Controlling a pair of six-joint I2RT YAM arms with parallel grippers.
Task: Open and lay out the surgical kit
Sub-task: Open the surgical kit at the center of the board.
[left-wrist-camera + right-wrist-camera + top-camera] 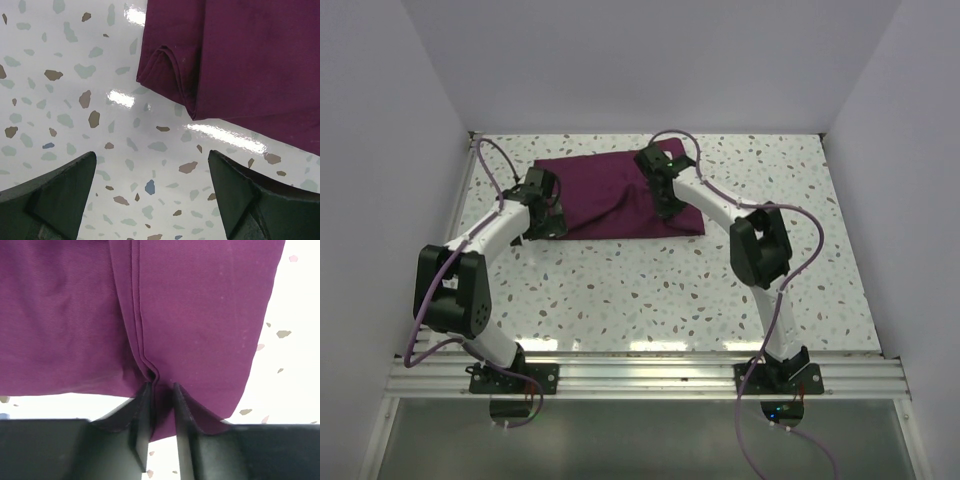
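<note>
Two arms: left arm (pixel 490 235) and right arm (pixel 760 250) both reach from the near edge onto the far half of the table (pixel 620 290).
Cloth wrap, place: the dark purple cloth wrap (pixel 610 195) lies folded and flat on the far middle of the table, between the two wrists.
Right gripper vs wrap: the right gripper (pixel 161 387) sits at the near edge of the wrap's right part, right at a stitched fold line.
Right gripper, state: fingers closing on a ridge of purple cloth, which runs down between them.
Left gripper vs wrap: the left gripper (pixel 152 155) is over bare table, just beside the wrap's folded near-left corner and not touching it.
Left gripper, state: released, fingers wide apart with only tabletop between them.
Left arm, pose: elbow bent near the left wall, forearm angled far and right.
Right arm, pose: elbow raised on the right, forearm angled far and left, wrist tipped down onto the cloth.
</note>
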